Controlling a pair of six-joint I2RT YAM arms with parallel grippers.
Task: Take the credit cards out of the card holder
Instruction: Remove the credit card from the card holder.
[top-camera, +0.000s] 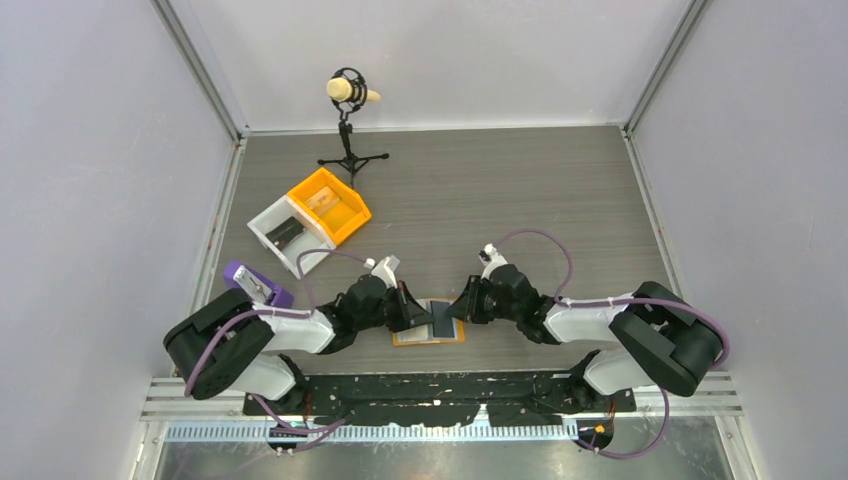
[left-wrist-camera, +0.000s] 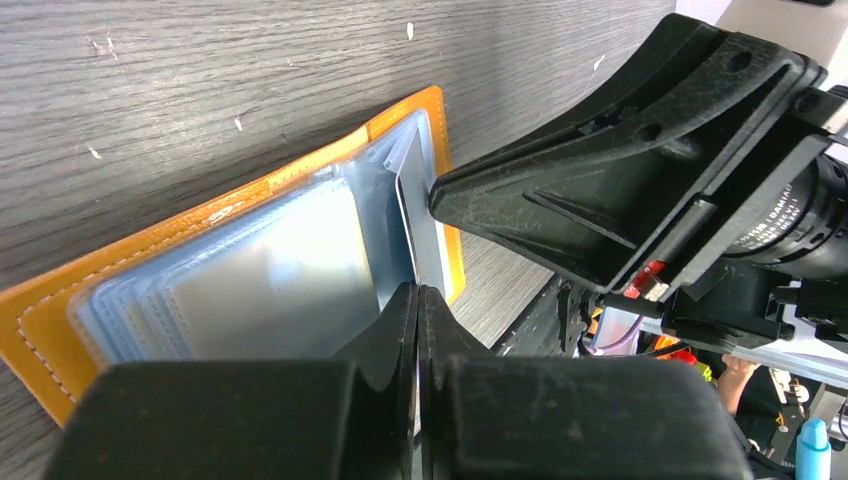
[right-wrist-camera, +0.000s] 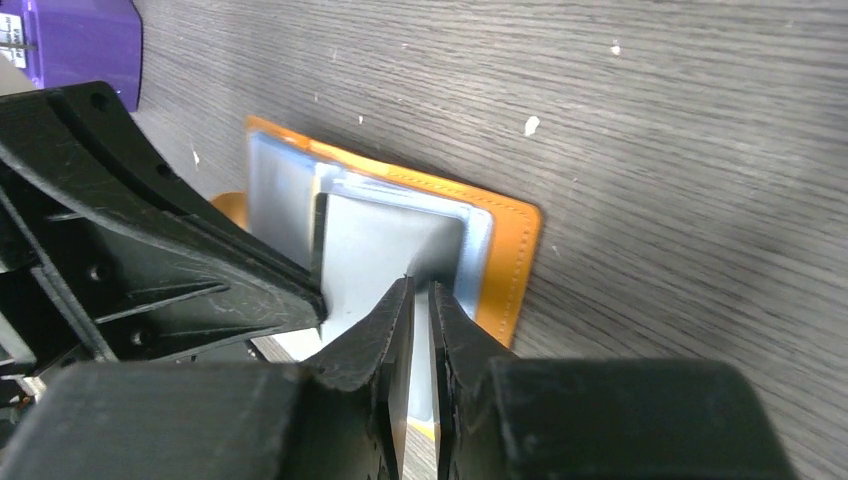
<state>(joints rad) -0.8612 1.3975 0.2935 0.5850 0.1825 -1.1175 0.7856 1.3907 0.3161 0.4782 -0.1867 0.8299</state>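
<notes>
The card holder (top-camera: 410, 338) lies open on the table between the arms, orange rim (left-wrist-camera: 60, 310) around light blue-grey pocket panels (right-wrist-camera: 510, 250). One pocket panel (right-wrist-camera: 390, 240) stands up from the stack. My left gripper (left-wrist-camera: 418, 292) is shut, its tips pinching that panel's edge (top-camera: 408, 310). My right gripper (right-wrist-camera: 421, 285) is slightly open at the same panel from the opposite side (top-camera: 462, 308), a pale sliver between its fingers. A dark grey rectangle (top-camera: 441, 322) shows on the holder from above. Whether it is one of the credit cards I cannot tell.
An orange bin (top-camera: 330, 205) and a white bin (top-camera: 285, 232) holding a dark flat item stand at the back left. A purple object (top-camera: 255, 282) lies by the left arm. A microphone on a tripod (top-camera: 350, 95) stands at the far edge.
</notes>
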